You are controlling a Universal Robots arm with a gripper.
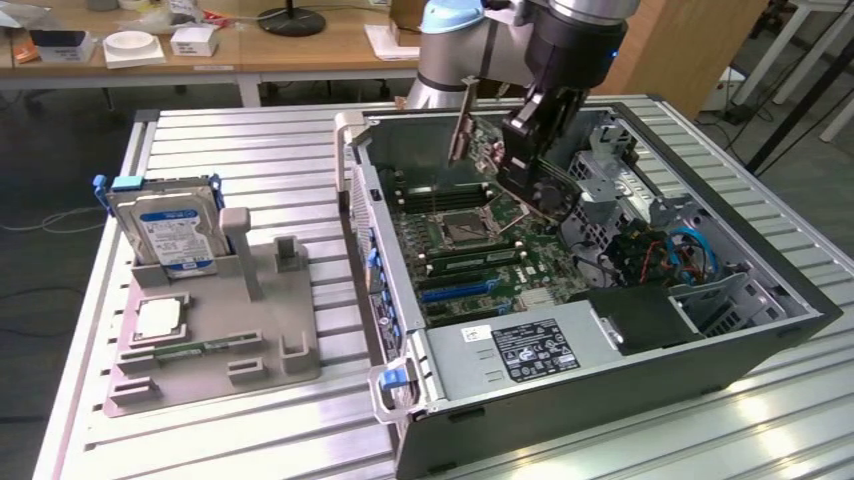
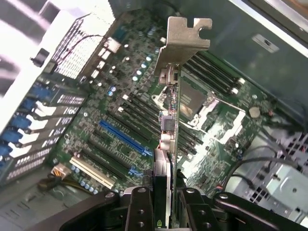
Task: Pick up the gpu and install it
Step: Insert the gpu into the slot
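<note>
Grey plastic holder (image 1: 287,370) sits on the slatted metal table (image 1: 267,150) at the exterior view's left. A silver hard drive (image 1: 167,230) with a blue label stands upright in it, and a processor chip (image 1: 158,318) and a narrow green memory stick (image 1: 207,348) lie flat nearer the front.

Beside the holder is the open computer case (image 1: 801,300), lying on its side with the green motherboard (image 1: 461,255) facing up.

The gpu (image 1: 483,148) hangs inside the case, tilted over the far part of the board, above the processor socket and memory slots. Its silver end bracket (image 1: 462,115) points toward the exterior view's left, away from the gripper (image 1: 527,175), which reaches down from above and grips the card near its middle.

From the wrist view the gpu (image 2: 169,120) shows edge-on, pinched between the two black fingers (image 2: 139,211), which are closed tight against its faces. The card looks clear of the blue slot (image 2: 122,137) below.

Further right lie a grey power supply (image 1: 534,350) and blue cables (image 1: 694,250).
</note>
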